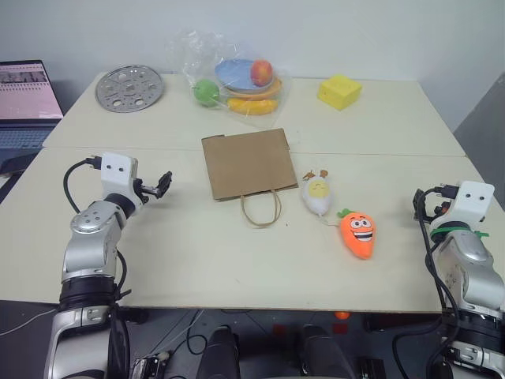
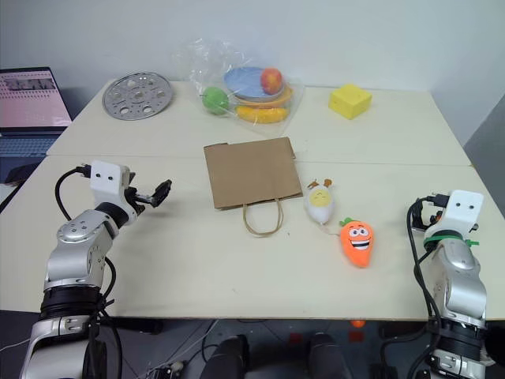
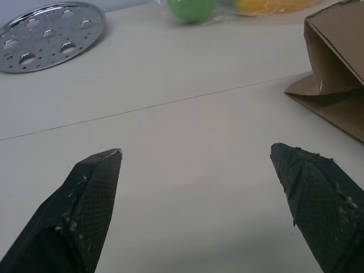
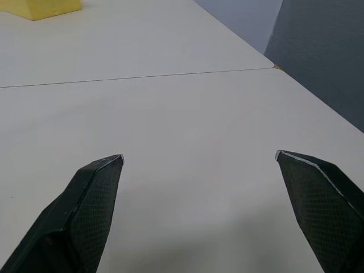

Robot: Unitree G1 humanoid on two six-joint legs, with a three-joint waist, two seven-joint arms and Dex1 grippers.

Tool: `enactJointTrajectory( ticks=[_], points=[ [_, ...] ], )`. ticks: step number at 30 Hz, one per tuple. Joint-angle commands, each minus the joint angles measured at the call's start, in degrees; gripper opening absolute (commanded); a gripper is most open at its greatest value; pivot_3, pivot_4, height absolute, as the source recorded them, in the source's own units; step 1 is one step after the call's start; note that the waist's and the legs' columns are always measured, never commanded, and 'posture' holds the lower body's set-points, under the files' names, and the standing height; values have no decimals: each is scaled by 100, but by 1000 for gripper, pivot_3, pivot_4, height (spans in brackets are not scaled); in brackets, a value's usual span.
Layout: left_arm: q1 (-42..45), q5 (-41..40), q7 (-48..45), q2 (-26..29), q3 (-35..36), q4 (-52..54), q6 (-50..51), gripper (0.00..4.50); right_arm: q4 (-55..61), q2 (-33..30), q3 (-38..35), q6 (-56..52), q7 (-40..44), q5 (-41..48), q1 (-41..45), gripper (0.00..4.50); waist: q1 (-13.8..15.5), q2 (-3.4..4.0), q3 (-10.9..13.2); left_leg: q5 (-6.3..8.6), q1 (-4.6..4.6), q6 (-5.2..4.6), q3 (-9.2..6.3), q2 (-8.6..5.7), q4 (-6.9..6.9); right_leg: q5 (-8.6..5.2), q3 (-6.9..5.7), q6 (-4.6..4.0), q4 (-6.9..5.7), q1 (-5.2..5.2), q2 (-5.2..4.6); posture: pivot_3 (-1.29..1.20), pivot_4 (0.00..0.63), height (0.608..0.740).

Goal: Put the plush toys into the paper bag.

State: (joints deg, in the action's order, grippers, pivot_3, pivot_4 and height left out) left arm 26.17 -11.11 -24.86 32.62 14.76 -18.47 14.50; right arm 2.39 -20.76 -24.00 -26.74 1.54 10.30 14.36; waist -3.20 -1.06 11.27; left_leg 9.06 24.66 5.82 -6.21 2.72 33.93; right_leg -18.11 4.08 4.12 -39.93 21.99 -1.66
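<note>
Nothing done yet. Paper bag lies flat mid-frame on the surface, carrot toy and white toy just right of it (both outside). Left hand and right hand gape wide, empty.

The paper bag lies flat mid-desk, its cord handles toward the robot. Left of the bag, bare desk runs out to the left pincer, whose fingers stand wide apart with nothing between them. Just right of the bag lie the white plush and the orange carrot, close together; beyond them, bare desk reaches the right pincer, likewise spread. Behind the bag, the bagged fruit, a perforated metal disc and a yellow block line the far edge.
</note>
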Motion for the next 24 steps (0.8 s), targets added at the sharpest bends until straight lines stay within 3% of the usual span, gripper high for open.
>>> enactJointTrajectory(
  ticks=[1, 17, 21, 24],
  points=[
    [24, -95, -108, 117, 85, 233, 27, 4471, 220, -39, -97, 93, -67, 27, 34, 4500, 0, 0, 0, 0, 0, 0, 0, 0, 0, 0, 0, 0, 0, 0, 0, 0, 150, 740],
    [381, -220, -779, 332, -13, 170, -43, 4471, 569, -174, -18, 3, 129, 70, -58, 4500, -2, 0, 0, 0, 0, 0, 0, 0, 0, 0, 0, 0, 0, 0, 0, 0, 150, 740],
    [453, -454, -2313, 817, -480, 552, -246, 4471, 1174, -1042, 465, -295, 1616, 542, -39, 4500, -6, 6, 5, 0, 1, 0, 3, 0, -2, 0, 1, 0, 3, 1, 0, 0, 150, 740],
    [508, -496, -3529, 1098, -1035, 803, -555, 4471, 2198, -1815, 855, -1213, 3551, 2332, 226, 4500, -13, 9, 7, 0, 2, 0, 4, 1, -3, 0, 2, 0, 4, 2, 0, 0, 150, 740]
  ],
)
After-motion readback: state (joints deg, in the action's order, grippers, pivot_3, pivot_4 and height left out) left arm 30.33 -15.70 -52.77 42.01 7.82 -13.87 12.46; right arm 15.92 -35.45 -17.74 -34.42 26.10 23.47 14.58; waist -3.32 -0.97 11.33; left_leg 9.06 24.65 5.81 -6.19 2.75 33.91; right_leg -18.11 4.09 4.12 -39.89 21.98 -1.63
